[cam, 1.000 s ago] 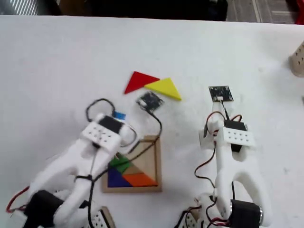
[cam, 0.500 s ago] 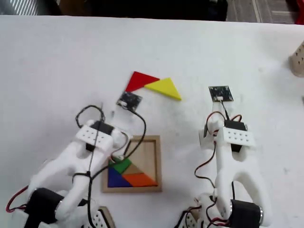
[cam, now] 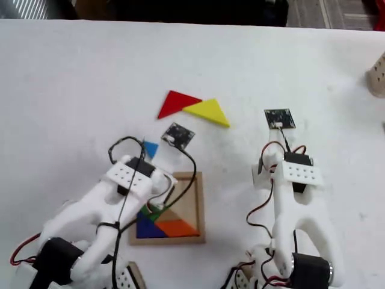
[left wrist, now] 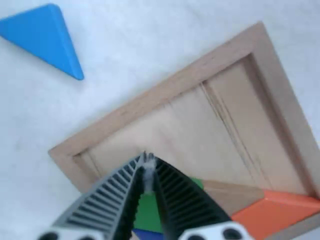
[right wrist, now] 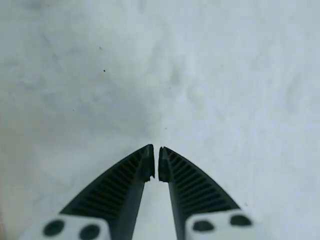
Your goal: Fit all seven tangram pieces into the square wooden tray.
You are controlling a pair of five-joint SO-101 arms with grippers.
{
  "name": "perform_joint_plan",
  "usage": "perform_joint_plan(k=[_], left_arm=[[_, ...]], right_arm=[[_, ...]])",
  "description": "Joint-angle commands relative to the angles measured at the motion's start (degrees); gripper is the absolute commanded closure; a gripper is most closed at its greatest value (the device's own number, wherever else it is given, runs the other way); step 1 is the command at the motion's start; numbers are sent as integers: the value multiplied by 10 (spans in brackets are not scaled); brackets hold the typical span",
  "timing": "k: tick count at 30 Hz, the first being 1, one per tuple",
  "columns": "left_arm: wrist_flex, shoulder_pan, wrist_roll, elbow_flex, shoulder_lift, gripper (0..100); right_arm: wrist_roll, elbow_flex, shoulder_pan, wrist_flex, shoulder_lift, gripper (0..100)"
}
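**Square wooden tray** (cam: 201, 208) (left wrist: 165, 87): lies flat on the white table (cam: 72, 78). Holds a green piece (cam: 154, 210) (left wrist: 148, 214), a dark blue piece (cam: 144, 227) and an orange piece (cam: 178, 227) (left wrist: 272, 207) along its near side; far half bare wood.

**Left gripper** (left wrist: 148, 162): clenched on nothing, tips together above the tray's floor, at the green piece's far edge.

**Right gripper** (right wrist: 156, 164): pinched closed and empty, over bare table well to the right of the tray.

**Blue triangle** (cam: 150, 149) (left wrist: 45, 35): lies just beyond the tray's far left corner, apart from the rim.

**Red triangle** (cam: 176, 102) and **yellow triangle** (cam: 209, 112): lie farther beyond the tray's far rim, touching at one corner.
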State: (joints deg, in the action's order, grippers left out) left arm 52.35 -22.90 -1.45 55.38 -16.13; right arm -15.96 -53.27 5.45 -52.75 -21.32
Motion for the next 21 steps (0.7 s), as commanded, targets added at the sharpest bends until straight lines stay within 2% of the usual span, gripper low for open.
perform_joint_plan(k=[1,6,14,21], left_arm=[[8,-7,4,0,-1,980],[8,7,4,-12,-10,980],[9,116,5,-6,-73,980],[4,60,4,32,-36,980]], right_arm=[[-7,4,-5,12,-17,978],[-7,4,-5,15,-17,979],[-7,4,-5,19,-17,980],[-7,4,-5,19,-17,981]])
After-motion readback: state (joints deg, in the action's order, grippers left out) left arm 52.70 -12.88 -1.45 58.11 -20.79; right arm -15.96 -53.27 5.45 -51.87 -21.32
